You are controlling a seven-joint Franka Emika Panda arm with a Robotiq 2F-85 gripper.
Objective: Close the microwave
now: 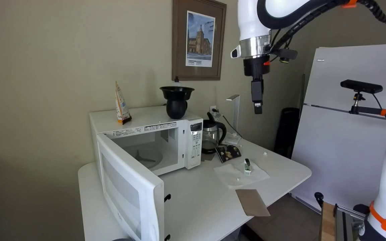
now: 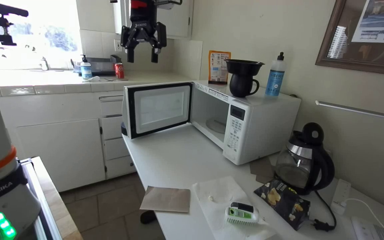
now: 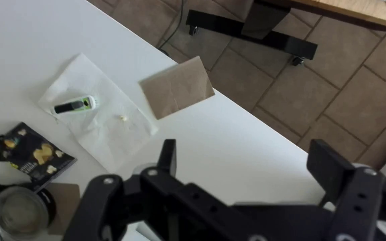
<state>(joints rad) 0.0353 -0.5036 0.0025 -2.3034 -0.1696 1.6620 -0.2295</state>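
The white microwave (image 1: 195, 147) stands on the white table and also shows in an exterior view (image 2: 268, 126). Its door (image 1: 131, 187) stands wide open, swung out from the hinge side, and the dark-edged inner face of the door (image 2: 160, 108) shows in an exterior view. The interior with its turntable (image 1: 146, 156) is exposed. My gripper (image 1: 257, 107) hangs high above the table, pointing down, apart from the microwave and door. Its two fingers are spread with nothing between them, in an exterior view (image 2: 142, 58) and the wrist view (image 3: 241, 154).
On the microwave stand a black mug with a bowl (image 2: 242, 78), an orange pouch (image 2: 218, 66) and a blue bottle (image 2: 275, 78). A coffee pot (image 2: 298, 163), black snack bag (image 2: 283, 201), brush (image 2: 242, 213) and brown card (image 2: 167, 199) lie on the table (image 1: 193, 201).
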